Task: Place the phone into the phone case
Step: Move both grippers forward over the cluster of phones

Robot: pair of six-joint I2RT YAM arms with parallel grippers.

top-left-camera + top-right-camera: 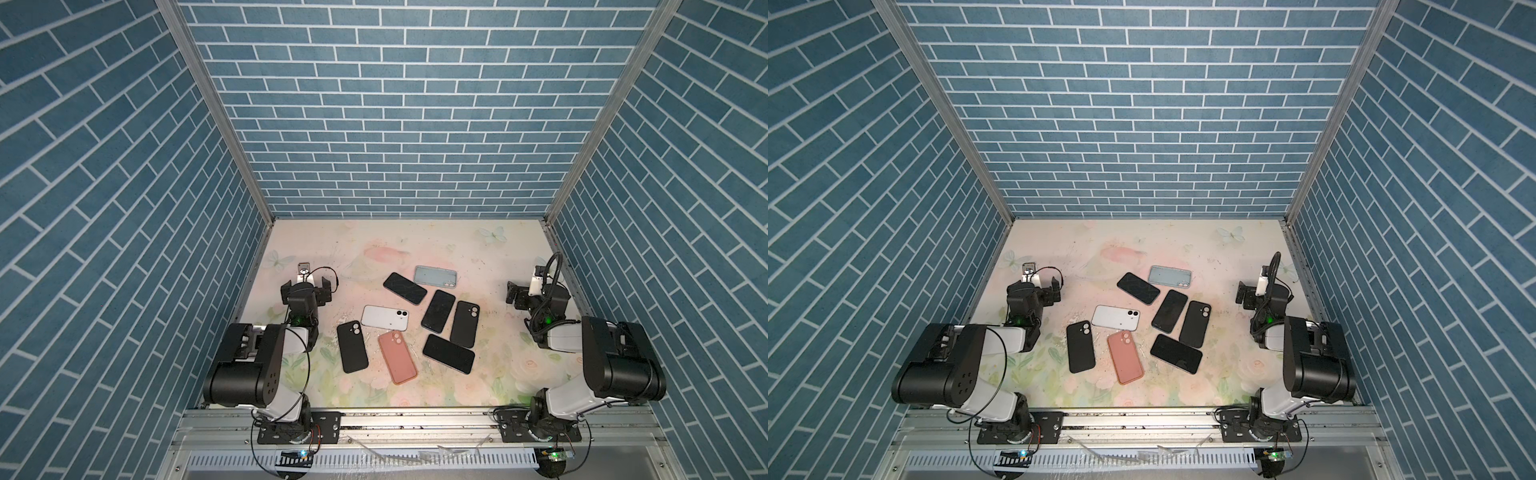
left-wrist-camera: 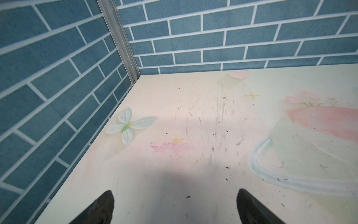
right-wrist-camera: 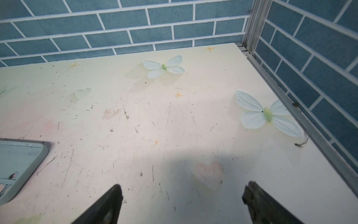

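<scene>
Several phones and cases lie scattered mid-table in both top views. A light blue case (image 1: 435, 276) (image 1: 1170, 276) lies farthest back, its hollow side up; its corner (image 3: 17, 163) shows in the right wrist view. Three black phones lie screen up (image 1: 404, 287) (image 1: 438, 311) (image 1: 449, 353). A white phone (image 1: 385, 318) lies back up. Two black cases (image 1: 352, 345) (image 1: 465, 323) and a pink case (image 1: 397, 356) lie hollow side up. My left gripper (image 1: 306, 286) (image 2: 175, 205) hovers open and empty left of the pile. My right gripper (image 1: 534, 289) (image 3: 182, 201) is open and empty on the right.
Blue brick-patterned walls (image 1: 399, 124) close in the floral table (image 1: 374, 245) on three sides, with metal corner posts (image 2: 120, 40) (image 3: 251, 23). An aluminium rail (image 1: 415, 419) with both arm bases runs along the front edge.
</scene>
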